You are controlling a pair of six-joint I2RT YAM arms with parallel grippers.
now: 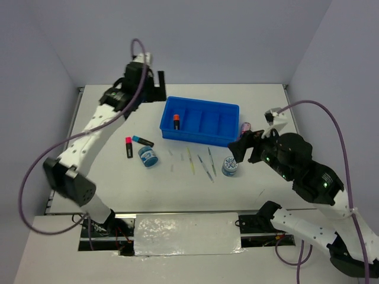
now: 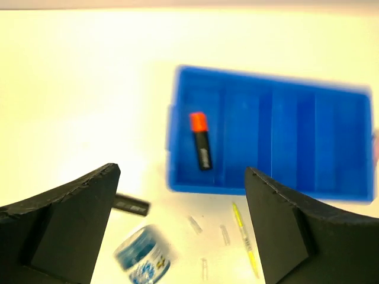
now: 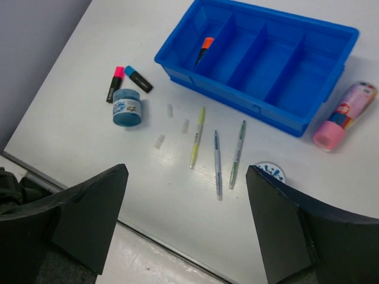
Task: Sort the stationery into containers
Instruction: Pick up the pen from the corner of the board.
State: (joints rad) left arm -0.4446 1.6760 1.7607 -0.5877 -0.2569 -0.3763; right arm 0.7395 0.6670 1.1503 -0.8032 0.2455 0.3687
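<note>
The bright-blue divided tray (image 1: 201, 102) (image 3: 296, 124) stands at the back middle of the table. One orange-capped highlighter (image 1: 176, 122) (image 2: 201, 141) (image 3: 204, 48) lies in its left compartment. On the table lie a pink-capped highlighter (image 1: 128, 147) (image 3: 115, 84), a blue-capped one (image 1: 142, 140) (image 3: 138, 79), two blue-white rolls (image 1: 148, 157) (image 1: 230, 166), three thin pens (image 1: 204, 167) (image 3: 217, 163) and a pink tube (image 1: 245, 128) (image 3: 343, 115). My left gripper (image 1: 155, 87) (image 2: 180, 231) hangs open and empty left of the tray. Open and empty too, my right gripper (image 1: 246, 148) (image 3: 186, 219) hovers beside the right roll.
Three small clear pieces (image 3: 170, 110) lie between the left roll (image 3: 126, 107) and the yellow pen (image 3: 197, 136). Walls close in the table on the left, back and right. The table's near edge (image 3: 177, 260) runs just below the pens.
</note>
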